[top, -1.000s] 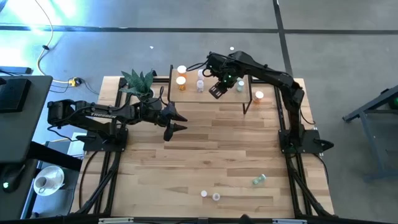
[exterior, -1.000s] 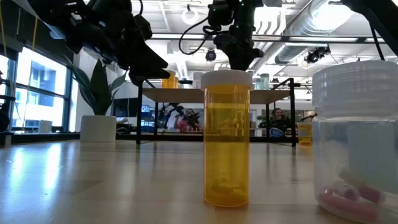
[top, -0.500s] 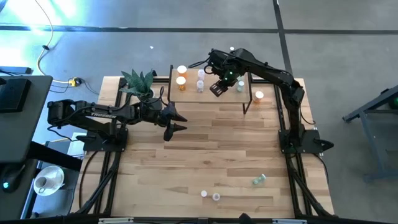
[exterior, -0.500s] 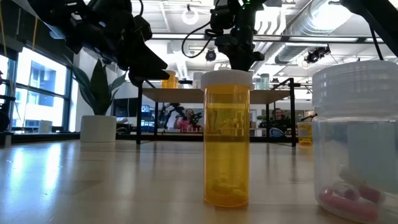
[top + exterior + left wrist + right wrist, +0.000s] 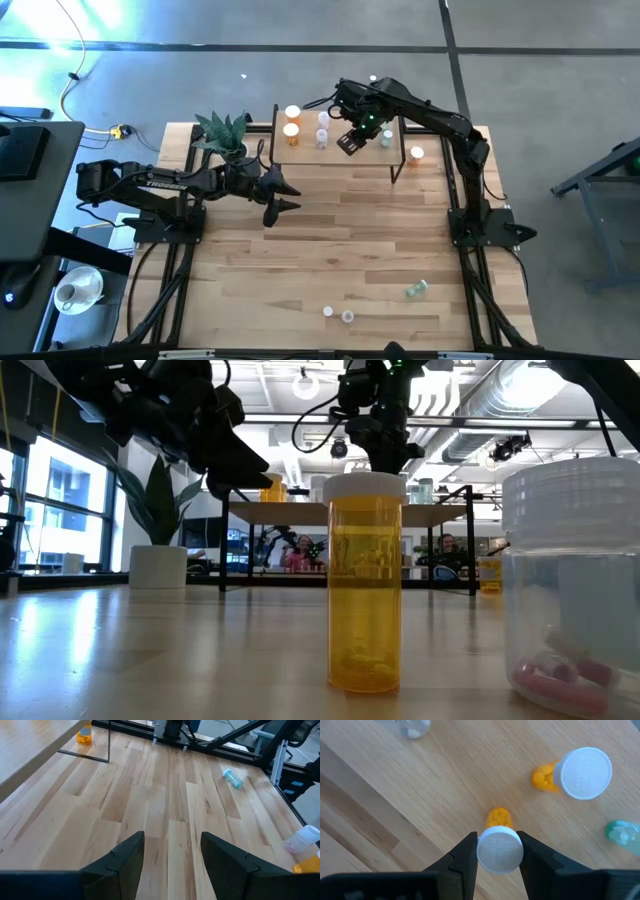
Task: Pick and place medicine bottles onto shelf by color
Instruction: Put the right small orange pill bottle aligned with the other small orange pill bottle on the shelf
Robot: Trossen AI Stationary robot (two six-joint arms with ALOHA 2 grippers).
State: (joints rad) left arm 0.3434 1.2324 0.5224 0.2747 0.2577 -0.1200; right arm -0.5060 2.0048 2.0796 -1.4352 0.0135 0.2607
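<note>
The shelf (image 5: 300, 150) stands at the table's far side. On it are two orange bottles (image 5: 292, 112), clear ones (image 5: 322, 120) and a green one (image 5: 387, 138). My right gripper (image 5: 348, 145) hangs over the shelf's middle, shut on a small orange bottle (image 5: 498, 816) with a white cap. Another orange bottle (image 5: 584, 773) and a green one (image 5: 621, 831) stand near it. My left gripper (image 5: 282, 195) is open and empty above the table left of the middle; it also shows in its wrist view (image 5: 172, 855). My right gripper pinches the small orange bottle's white cap (image 5: 482, 851) between its two fingers, one on each side of the cap. The fingers come from above, pointing down. The orange body sits below the cap; whether its base rests on the shelf I cannot tell.
A potted plant (image 5: 225, 135) stands left of the shelf. An orange bottle (image 5: 416, 153) stands on the table by the shelf's right legs. Near the front edge are an orange bottle (image 5: 327, 311), a clear one (image 5: 347, 316) and a green one lying down (image 5: 416, 290).
My right gripper has stayed in place over the shelf, still shut on the orange bottle.
</note>
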